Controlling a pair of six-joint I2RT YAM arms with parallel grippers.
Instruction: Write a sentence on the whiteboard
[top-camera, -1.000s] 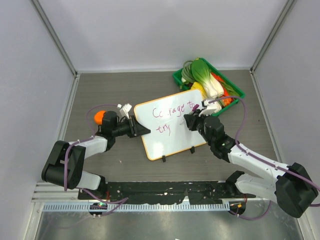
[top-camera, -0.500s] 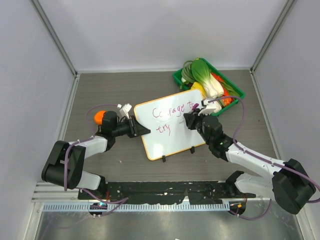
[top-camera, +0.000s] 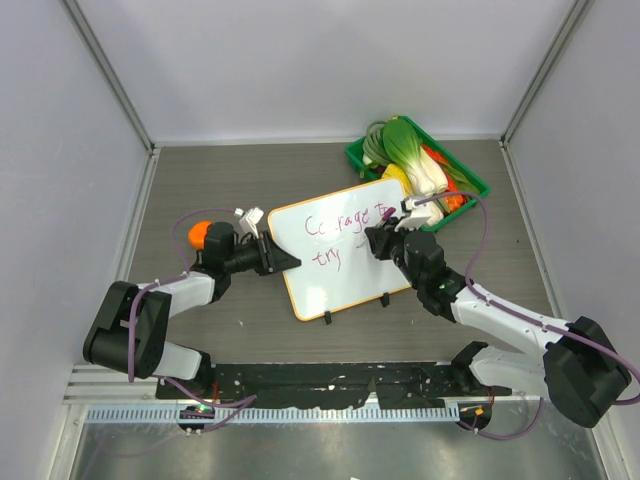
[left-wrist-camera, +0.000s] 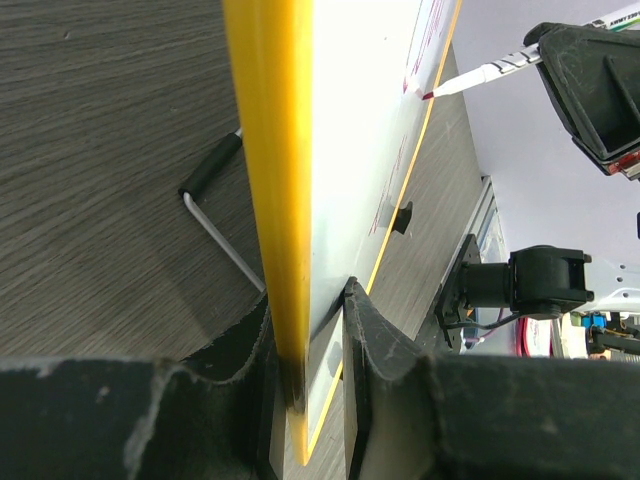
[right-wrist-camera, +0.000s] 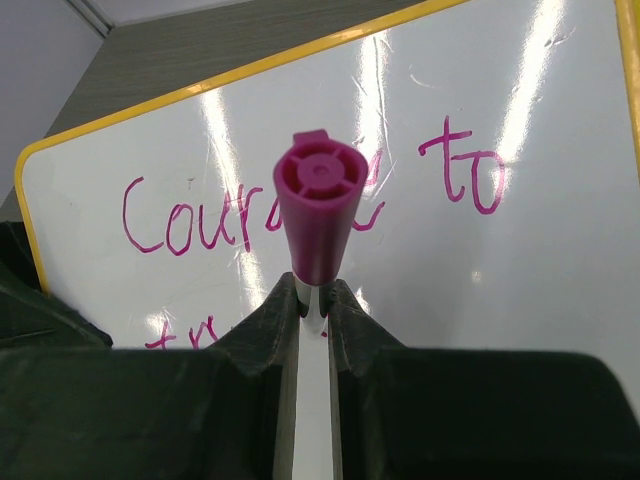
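At centre, whiteboard (top-camera: 340, 278) edge clamped between left fingers (left-wrist-camera: 378, 335), right fingers (right-wrist-camera: 255, 335) pinching marker (right-wrist-camera: 318, 215), tip seemingly touching

White arms (top-camera: 505, 322), bulky black joints (top-camera: 120, 335), looping purple cables (top-camera: 486, 225), a black left hand (top-camera: 288, 261) and right hand (top-camera: 372, 240)

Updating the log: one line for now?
left end effector shut on whiteboard | right end effector shut on marker | sentence: "Courage to try"
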